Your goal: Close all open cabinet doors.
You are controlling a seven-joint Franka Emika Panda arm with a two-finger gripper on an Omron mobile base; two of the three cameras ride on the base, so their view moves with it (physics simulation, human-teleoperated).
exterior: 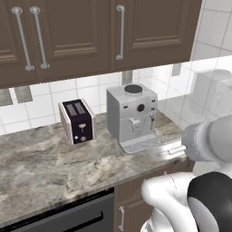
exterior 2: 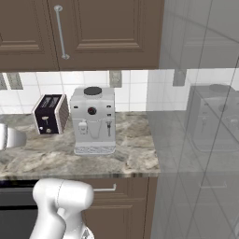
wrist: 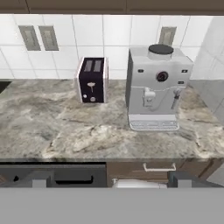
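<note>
Dark brown upper cabinet doors [exterior: 72, 31] with long silver bar handles [exterior: 120, 31] hang over the counter, and all of them look flush and shut here. The right base view has the same upper doors [exterior 2: 107, 28]. A narrow lower cabinet door [exterior: 131, 213] with a vertical handle sits under the counter and also looks shut. My gripper [wrist: 109, 181] is low in front of the counter edge, facing the wall. Its fingertips [wrist: 39, 178] stand wide apart with nothing between them, so it is open.
On the marble counter [exterior: 41, 167] stand a black toaster [exterior: 77, 121] and a grey coffee machine [exterior: 132, 118]. A glossy tiled wall [exterior 2: 200, 140] rises on the right. A drawer front [wrist: 158, 168] and a dark dishwasher front [exterior: 72, 217] sit below the counter.
</note>
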